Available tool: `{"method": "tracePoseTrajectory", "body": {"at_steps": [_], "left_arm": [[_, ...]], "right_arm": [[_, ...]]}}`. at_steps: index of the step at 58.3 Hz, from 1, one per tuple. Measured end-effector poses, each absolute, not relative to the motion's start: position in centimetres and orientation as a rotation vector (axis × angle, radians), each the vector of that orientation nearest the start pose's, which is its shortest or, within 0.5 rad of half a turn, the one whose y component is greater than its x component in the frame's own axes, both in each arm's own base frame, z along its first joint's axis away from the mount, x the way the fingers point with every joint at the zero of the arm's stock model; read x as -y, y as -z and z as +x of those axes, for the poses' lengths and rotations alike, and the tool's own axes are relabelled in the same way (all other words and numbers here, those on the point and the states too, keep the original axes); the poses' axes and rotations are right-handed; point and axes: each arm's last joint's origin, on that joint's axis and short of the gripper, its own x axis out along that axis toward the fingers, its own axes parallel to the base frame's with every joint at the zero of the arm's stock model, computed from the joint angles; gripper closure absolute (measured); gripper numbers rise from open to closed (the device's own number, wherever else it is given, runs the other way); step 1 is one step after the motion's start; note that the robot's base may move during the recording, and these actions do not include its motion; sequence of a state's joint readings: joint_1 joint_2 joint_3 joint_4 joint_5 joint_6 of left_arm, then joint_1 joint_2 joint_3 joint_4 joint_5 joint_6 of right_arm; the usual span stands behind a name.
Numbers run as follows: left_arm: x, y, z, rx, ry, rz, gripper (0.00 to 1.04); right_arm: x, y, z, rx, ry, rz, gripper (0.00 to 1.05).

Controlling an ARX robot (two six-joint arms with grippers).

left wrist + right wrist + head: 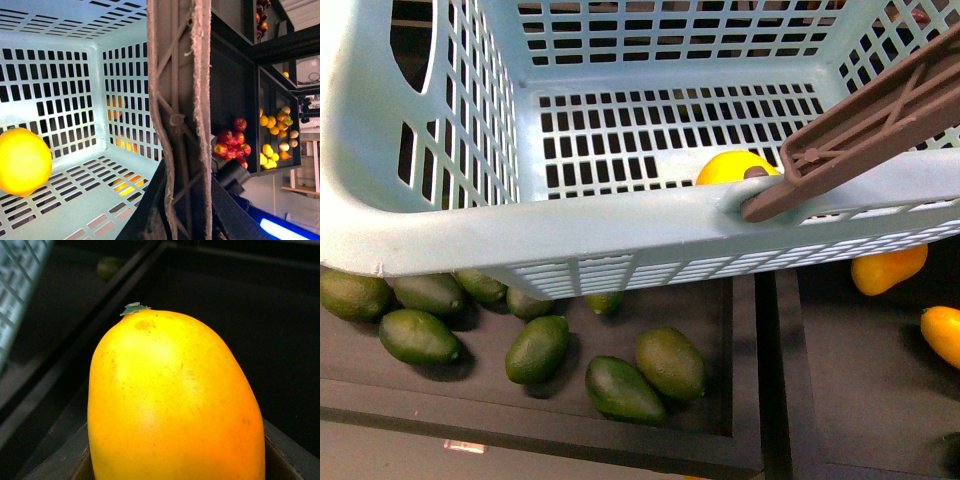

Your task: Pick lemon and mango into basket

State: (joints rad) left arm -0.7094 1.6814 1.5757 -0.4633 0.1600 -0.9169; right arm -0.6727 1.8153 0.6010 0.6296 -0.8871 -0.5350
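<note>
Black desk [760, 330] split by a raised divider into two shallow trays fills the lower part of the front view. Nine or so dark green oval fruits [537, 348] lie loose in the left tray, some partly under the basket.

The light aqua basket [570, 235], with slotted walls and floor, spans the upper part, above both trays. The lemon [730, 168] sits inside on the basket floor, against the near wall and just beside the pivot of the brown swing handle [860, 130], which slants up to the right.

In the right tray a half-hidden mango [888, 270] pokes out from under the basket, and an edge mango [942, 335] is cut off by the frame. Neither arm shows in this view.

The left wrist view looks into the basket [75, 30]: the lemon [22, 161] rests on the slotted floor, and the handle [177, 120] runs close across the lens. Behind it, dark shelves hold red apples [232, 145] and yellow and orange fruit [272, 135]. The left tool's opening cannot be told.

The right wrist view is almost filled by the mango [175, 400], orange-yellow with a small green leaf scrap on top, over a dark tray. Dark blurred edges flank its lower part; whether the right tool grips it cannot be told.
</note>
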Motion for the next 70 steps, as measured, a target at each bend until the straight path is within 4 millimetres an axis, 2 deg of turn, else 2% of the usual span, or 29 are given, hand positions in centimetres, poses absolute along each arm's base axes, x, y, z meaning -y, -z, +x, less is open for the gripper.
{"method": "tracePoseTrajectory", "body": {"at_steps": [14,23,30,51,61,70], "left_arm": [[25.1,-34.8,28.6,-0.899,0.518,-0.677,0.97],[25.1,-34.8,28.5,-0.898,0.518,-0.676,0.97],[25.1,-34.8,28.6,-0.898,0.518,-0.676,0.97],[25.1,-34.8,28.6,-0.899,0.518,-0.676,0.97],[25.1,-34.8,28.6,-0.899,0.518,-0.676,0.97],[25.1,-34.8,28.6,-0.898,0.517,-0.676,0.97]], "right_arm": [[11.8,-17.0,20.8,-0.153,-0.278,-0.064,0.43],[8.6,-21.1,20.2,-0.027,-0.272,-0.035,0.43],[6.3,-22.8,20.8,0.023,-0.271,-0.005,0.43],[-1.4,-24.0,25.7,0.015,-0.348,0.044,0.43],[-4.3,-24.4,27.4,0.007,-0.359,0.059,0.43],[-6.1,-23.5,28.8,-0.045,-0.324,0.048,0.44]]}}
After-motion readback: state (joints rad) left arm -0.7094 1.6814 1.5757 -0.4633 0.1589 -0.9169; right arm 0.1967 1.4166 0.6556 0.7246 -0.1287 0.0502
